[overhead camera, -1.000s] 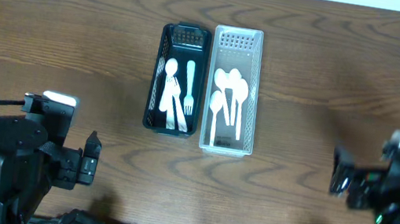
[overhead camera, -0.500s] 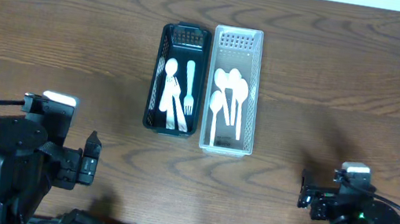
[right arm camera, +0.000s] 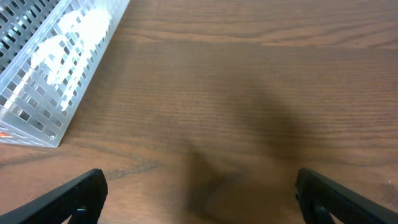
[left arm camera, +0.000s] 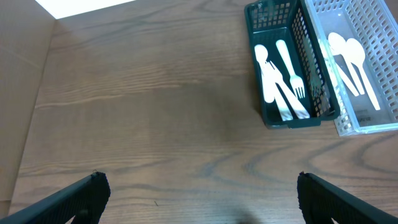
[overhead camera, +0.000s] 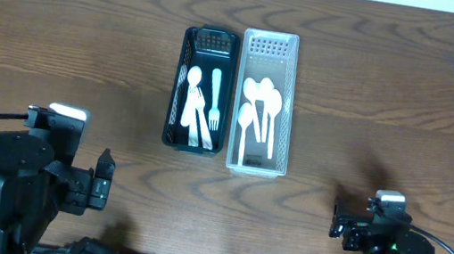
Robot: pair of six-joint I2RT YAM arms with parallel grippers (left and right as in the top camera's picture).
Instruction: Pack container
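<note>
Two baskets stand side by side, walls touching or nearly so, at mid-surface and far from both arms: the dark basket (overhead camera: 213, 42) on the left and the clear basket (overhead camera: 271, 45) on the right. Their long axes run parallel, near to far. The dark basket holds a fork (overhead camera: 214, 98) with other white cutlery beside it. The clear basket holds several spoons (overhead camera: 262, 105), laid roughly along its length. No loose piece is visible on the surface (overhead camera: 62, 21). The left claw (left arm camera: 200, 190) hangs at the near left, released and empty, and both baskets lie far and to its right. The right claw (right arm camera: 199, 186) hangs at the near right, likewise released and empty, and the near end of the clear basket lies far and to its left. The dark basket is thus the nearer one for the left arm and the clear basket for the right. Either reach would run forward and inward, meeting a basket at its short near end and in line with the cutlery inside. Judged from this layout, packing looks complete or nearly so.
</note>
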